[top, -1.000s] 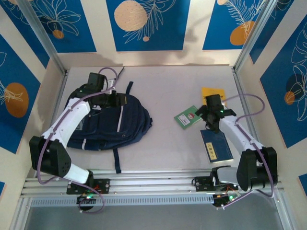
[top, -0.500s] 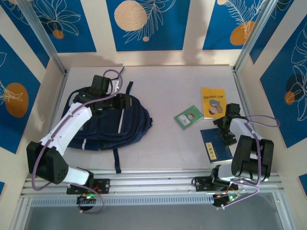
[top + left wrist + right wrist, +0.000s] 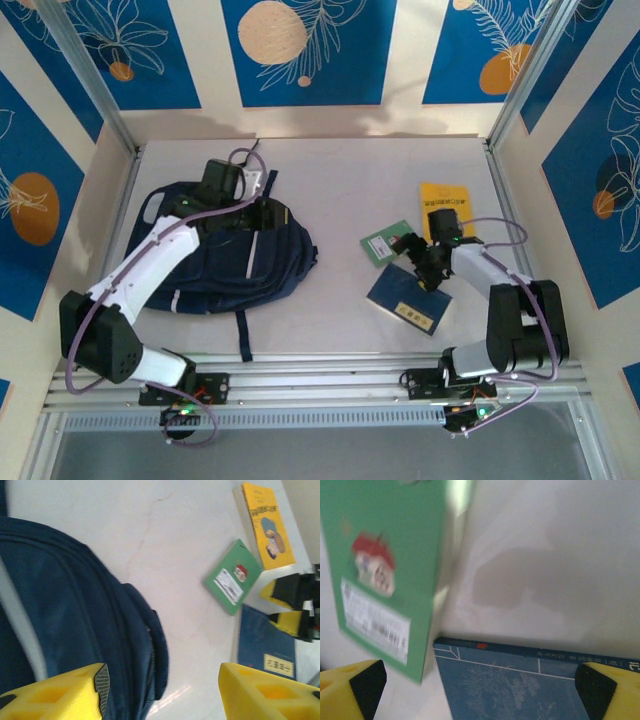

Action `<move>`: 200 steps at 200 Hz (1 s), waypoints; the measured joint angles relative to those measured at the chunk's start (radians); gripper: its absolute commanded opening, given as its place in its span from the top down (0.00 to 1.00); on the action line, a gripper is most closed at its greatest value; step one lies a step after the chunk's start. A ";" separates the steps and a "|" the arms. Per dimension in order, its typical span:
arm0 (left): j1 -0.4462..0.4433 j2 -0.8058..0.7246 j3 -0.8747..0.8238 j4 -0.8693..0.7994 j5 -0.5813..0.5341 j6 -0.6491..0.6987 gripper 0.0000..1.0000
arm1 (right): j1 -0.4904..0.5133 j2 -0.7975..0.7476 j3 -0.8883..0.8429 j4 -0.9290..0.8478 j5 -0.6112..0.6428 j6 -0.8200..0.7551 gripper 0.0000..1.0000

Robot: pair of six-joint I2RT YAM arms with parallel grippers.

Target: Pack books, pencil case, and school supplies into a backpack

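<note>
The navy backpack (image 3: pixel 225 262) lies flat at the table's left. My left gripper (image 3: pixel 268 212) hovers open at its upper right edge. In the left wrist view that gripper (image 3: pixel 162 692) has the backpack's edge (image 3: pixel 75 610) and bare table between its fingers. A navy book (image 3: pixel 408 300) lies tilted at centre right, the green book (image 3: pixel 385 243) above it and the yellow book (image 3: pixel 445 203) beyond. My right gripper (image 3: pixel 425 268) stands open low over the navy book's (image 3: pixel 520 685) spine edge, next to the green book (image 3: pixel 380 575). The pencil case and school supplies are out of view.
The pale table (image 3: pixel 340 180) is boxed in by patterned walls and metal posts (image 3: pixel 505 110). A dark backpack strap (image 3: pixel 243 335) trails toward the near rail. There is bare table between the backpack and the books.
The navy book has slid left and turned from the right edge toward the green book. My right gripper swung out right, then back over it. The left gripper shifted slightly right.
</note>
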 measured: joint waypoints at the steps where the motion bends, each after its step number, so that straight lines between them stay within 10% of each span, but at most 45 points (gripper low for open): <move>1: -0.002 0.001 0.000 0.001 0.001 -0.002 0.40 | 0.004 0.002 0.002 0.000 -0.004 -0.002 0.01; 47: -0.179 0.132 0.000 0.098 0.040 -0.131 0.40 | 0.085 -0.018 0.041 -0.096 -0.002 -0.060 0.01; 101: -0.323 0.380 -0.002 0.260 0.065 -0.283 0.40 | -0.127 -0.313 -0.040 -0.256 0.196 -0.070 0.00; 200: -0.398 0.581 0.020 0.381 0.130 -0.394 0.41 | -0.097 -0.243 -0.164 -0.219 -0.031 -0.133 0.14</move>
